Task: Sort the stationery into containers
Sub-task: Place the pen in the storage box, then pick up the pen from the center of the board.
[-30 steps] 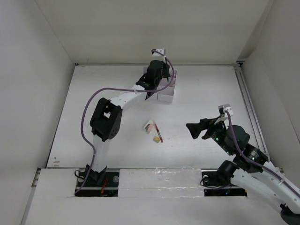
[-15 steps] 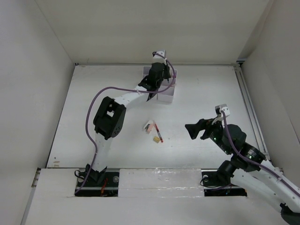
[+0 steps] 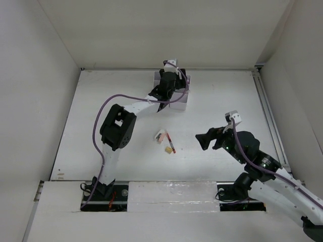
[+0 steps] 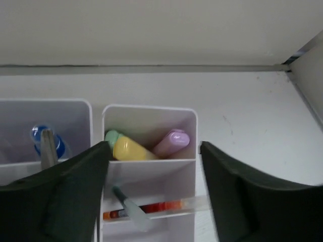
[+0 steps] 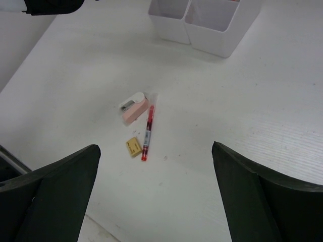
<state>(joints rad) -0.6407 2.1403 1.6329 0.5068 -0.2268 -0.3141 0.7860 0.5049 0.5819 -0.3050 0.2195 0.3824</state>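
The white organizer tray [image 3: 177, 105] stands at the table's far middle. My left gripper [image 3: 170, 86] hovers right over it, open and holding nothing [image 4: 154, 166]. Below the jaws, one compartment holds yellow [image 4: 128, 149], green [image 4: 112, 136] and purple [image 4: 173, 142] highlighters. A red pen [image 4: 156, 206] lies slantwise across the compartment nearer me, beside a clear pen [image 4: 126, 203]. A blue-capped marker [image 4: 44, 137] stands in the left compartment. Mid-table lie another red pen [image 5: 148, 132], a pink stapler [image 5: 135, 109] and a yellow eraser [image 5: 133, 147]. My right gripper [image 5: 155, 148] is open above the table, short of them.
White walls close the table in on the left, back and right, and a rail [image 3: 267, 116] runs along the right edge. The tray's near corner [image 5: 212, 30] shows at the top of the right wrist view. The left arm's purple cable [image 3: 108, 101] arcs over the table.
My left gripper has come down slightly over the tray and opened. My right gripper has crept left, toward the items lying mid-table.
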